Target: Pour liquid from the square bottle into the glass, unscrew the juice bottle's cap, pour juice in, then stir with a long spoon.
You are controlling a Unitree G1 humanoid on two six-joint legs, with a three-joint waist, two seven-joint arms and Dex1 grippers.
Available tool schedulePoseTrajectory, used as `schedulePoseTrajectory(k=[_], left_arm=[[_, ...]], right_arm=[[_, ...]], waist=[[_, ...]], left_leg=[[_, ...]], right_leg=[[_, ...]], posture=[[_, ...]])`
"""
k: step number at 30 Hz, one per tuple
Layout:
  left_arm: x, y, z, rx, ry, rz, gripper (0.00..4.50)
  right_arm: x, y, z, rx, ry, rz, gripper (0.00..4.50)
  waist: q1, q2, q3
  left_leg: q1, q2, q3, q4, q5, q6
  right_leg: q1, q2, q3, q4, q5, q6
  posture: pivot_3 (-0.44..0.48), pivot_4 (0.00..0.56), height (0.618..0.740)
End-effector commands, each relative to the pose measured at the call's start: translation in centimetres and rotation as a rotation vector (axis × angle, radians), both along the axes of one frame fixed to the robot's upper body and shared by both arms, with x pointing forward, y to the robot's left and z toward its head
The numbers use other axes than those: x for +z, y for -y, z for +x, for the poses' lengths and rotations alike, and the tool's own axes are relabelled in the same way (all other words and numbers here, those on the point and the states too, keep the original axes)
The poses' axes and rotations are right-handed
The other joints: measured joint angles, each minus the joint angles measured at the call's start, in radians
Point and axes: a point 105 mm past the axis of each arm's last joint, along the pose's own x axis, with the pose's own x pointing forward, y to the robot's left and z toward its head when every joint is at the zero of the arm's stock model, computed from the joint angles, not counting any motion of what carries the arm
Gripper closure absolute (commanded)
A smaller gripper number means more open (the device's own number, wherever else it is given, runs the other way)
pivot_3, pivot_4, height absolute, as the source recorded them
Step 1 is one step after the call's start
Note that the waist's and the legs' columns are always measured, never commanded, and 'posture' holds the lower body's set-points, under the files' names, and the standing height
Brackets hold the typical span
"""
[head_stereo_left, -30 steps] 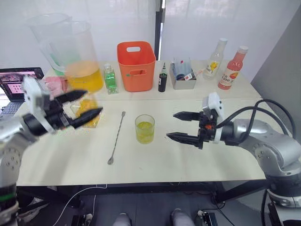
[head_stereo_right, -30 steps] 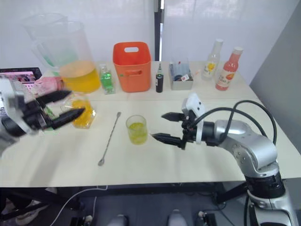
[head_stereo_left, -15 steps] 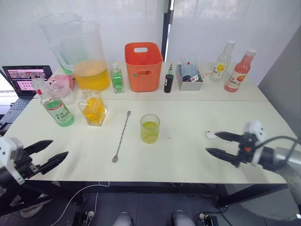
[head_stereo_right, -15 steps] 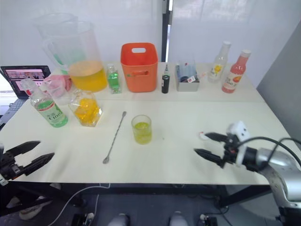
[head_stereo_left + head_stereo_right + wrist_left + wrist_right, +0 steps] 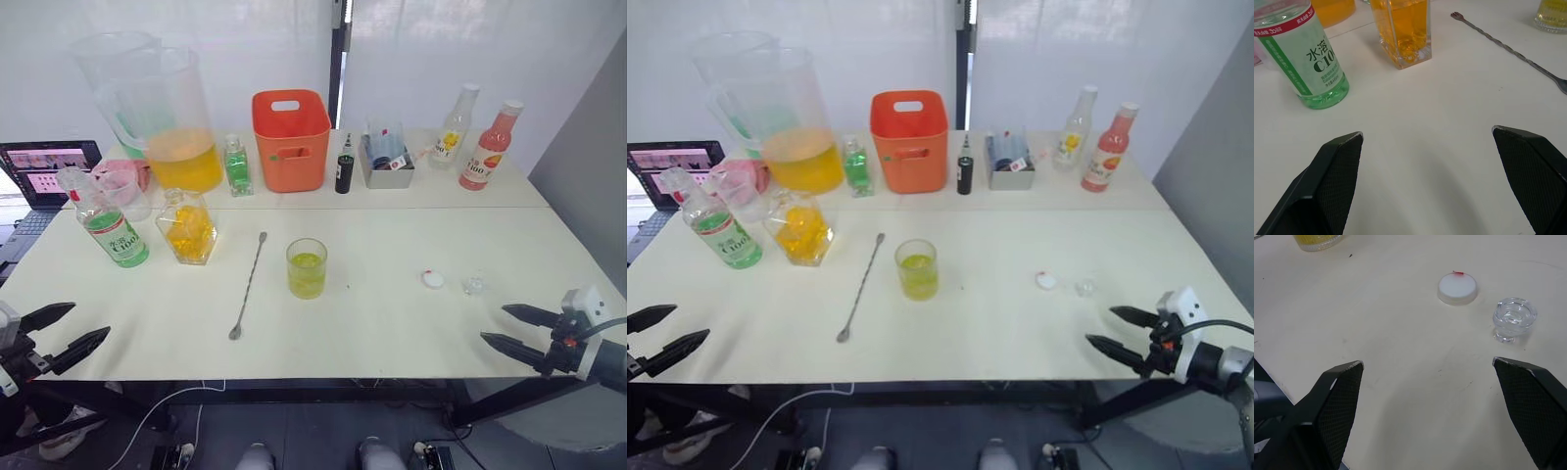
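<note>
Both tools, left [image 5: 54,335] and right [image 5: 519,329], gape empty; I see glass [image 5: 307,268] filled, cap [image 5: 432,279] off, spoon [image 5: 247,285] untouched: stirring remains.

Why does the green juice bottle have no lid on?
It is open. The juice bottle stands upright with a bare neck, and the cap lies on the table far off, beside a small clear stopper.

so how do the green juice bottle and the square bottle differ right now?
The juice bottle is round plastic with a green-and-white label and green liquid low inside; the square bottle is flat-sided, unlabelled, holding orange liquid. The juice bottle stands taller and nearer the table's left edge. Both stand upright and uncapped.
</note>
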Motion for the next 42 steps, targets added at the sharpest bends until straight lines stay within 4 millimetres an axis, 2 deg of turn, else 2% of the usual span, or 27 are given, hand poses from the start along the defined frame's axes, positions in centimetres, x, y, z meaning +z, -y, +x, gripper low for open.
schedulePoseTrajectory(k=[1, 3, 6, 9, 13, 16, 20, 23, 26, 28, 32, 35, 37, 42], left_arm=[[0.4, 0.8, -0.3, -0.013, 0.010, -0.017, 0.03], [0.1, 2.1, -0.1, -0.029, 0.001, -0.050, 0.03], [0.6, 5.1, 0.6, -0.063, 0.022, -0.136, 0.03], [1.2, 8.2, 1.1, -0.085, 0.039, -0.143, 0.03], [0.5, 11.2, 2.0, -0.043, 0.011, -0.140, 0.03], [0.0, 13.6, 3.1, 0.059, 0.054, -0.083, 0.03], [-1.3, 17.5, 4.6, 0.146, 0.028, -0.166, 0.03], [-2.4, 19.3, 5.7, 0.217, -0.029, -0.196, 0.03], [-3.0, 19.8, 7.0, 0.319, -0.071, -0.251, 0.03], [-3.2, 20.1, 7.9, 0.358, -0.078, -0.215, 0.03], [-4.5, 21.2, 9.3, 0.375, -0.126, -0.179, 0.03], [-5.8, 21.3, 10.1, 0.414, -0.172, -0.183, 0.03], [-6.5, 21.9, 10.3, 0.381, -0.190, -0.169, 0.03], [-7.1, 22.9, 10.3, 0.330, -0.199, -0.153, 1.44]], right_arm=[[1.0, -0.2, 0.1, 0.033, 0.055, 0.009, 0.00], [1.5, -0.8, 0.2, 0.068, 0.069, 0.022, 0.00], [2.5, -2.8, 0.2, 0.178, 0.081, 0.051, 0.00], [4.1, -5.4, 0.0, 0.312, 0.091, 0.073, 0.00], [5.6, -7.8, -0.2, 0.437, 0.092, 0.076, 0.00], [6.3, -9.3, -0.5, 0.507, 0.089, 0.053, 0.00], [7.1, -10.9, -0.5, 0.558, 0.096, 0.016, 0.00], [7.8, -11.7, -0.4, 0.567, 0.119, 0.000, 0.00], [8.2, -12.2, -0.6, 0.570, 0.130, -0.017, 0.00], [8.3, -12.3, -0.6, 0.556, 0.133, -0.013, 0.00], [8.5, -12.9, -0.9, 0.544, 0.139, -0.019, 0.00], [8.9, -13.2, -0.8, 0.519, 0.153, -0.016, 0.00], [8.8, -13.1, -0.8, 0.501, 0.151, -0.017, 0.00], [8.7, -13.1, -0.8, 0.481, 0.149, -0.023, 0.00]], waist=[[0.000, 0.000, 0.000], [0.000, 0.000, 0.000], [0.001, 0.000, 0.000], [0.002, 0.000, 0.000], [0.003, 0.001, 0.000], [0.008, 0.000, 0.000], [0.016, 0.000, 0.000], [0.022, 0.000, 0.000], [0.029, 0.000, 0.000], [0.030, 0.000, 0.000], [0.031, 0.000, 0.000], [0.032, 0.000, 0.000], [0.033, 0.001, -0.001], [0.036, 0.002, -0.002]], left_leg=[[0.000, 0.000, 0.000, 0.000, 0.000, 0.000], [0.000, 0.000, 0.001, 0.000, 0.000, 0.000], [0.001, 0.000, 0.001, 0.000, 0.000, 0.000], [0.002, 0.000, 0.001, 0.001, 0.000, 0.000], [0.003, 0.000, 0.001, 0.001, 0.000, 0.000], [0.005, -0.001, 0.001, 0.001, 0.000, 0.000], [0.006, -0.001, 0.000, 0.003, -0.001, 0.000], [0.006, -0.001, 0.000, 0.003, -0.001, 0.001], [0.005, -0.002, 0.000, 0.004, -0.001, 0.001], [0.005, -0.002, 0.000, 0.005, -0.001, 0.001], [0.005, -0.002, 0.000, 0.005, -0.001, 0.001], [0.005, -0.002, 0.000, 0.005, -0.001, 0.001], [0.005, -0.002, 0.000, 0.005, -0.001, 0.001], [0.006, -0.003, 0.000, 0.005, -0.001, 0.001]], right_leg=[[0.000, 0.000, 0.000, 0.000, 0.000, 0.000], [0.000, 0.000, 0.001, 0.000, 0.000, 0.000], [0.001, 0.000, 0.002, 0.000, 0.000, 0.001], [0.002, 0.000, 0.002, 0.000, 0.000, 0.001], [0.004, 0.000, 0.002, -0.001, 0.000, 0.002], [0.007, 0.000, 0.002, -0.003, 0.000, 0.002], [0.010, 0.000, 0.002, -0.004, 0.001, 0.003], [0.011, 0.000, 0.002, -0.005, 0.002, 0.003], [0.011, 0.000, 0.002, -0.005, 0.002, 0.003], [0.011, 0.000, 0.002, -0.005, 0.002, 0.003], [0.011, 0.000, 0.002, -0.006, 0.002, 0.003], [0.011, 0.000, 0.001, -0.006, 0.002, 0.003], [0.012, 0.000, 0.002, -0.006, 0.002, 0.003], [0.012, 0.000, 0.002, -0.007, 0.001, 0.005]], posture=[[0.000, 0.150, 0.740], [0.000, 0.150, 0.740], [0.000, 0.150, 0.740], [0.000, 0.150, 0.740], [0.000, 0.150, 0.740], [0.000, 0.150, 0.740], [0.000, 0.150, 0.740], [0.000, 0.150, 0.740], [0.000, 0.150, 0.740], [0.000, 0.150, 0.740], [0.000, 0.150, 0.740], [0.000, 0.150, 0.740], [0.000, 0.150, 0.740], [0.000, 0.150, 0.740]])
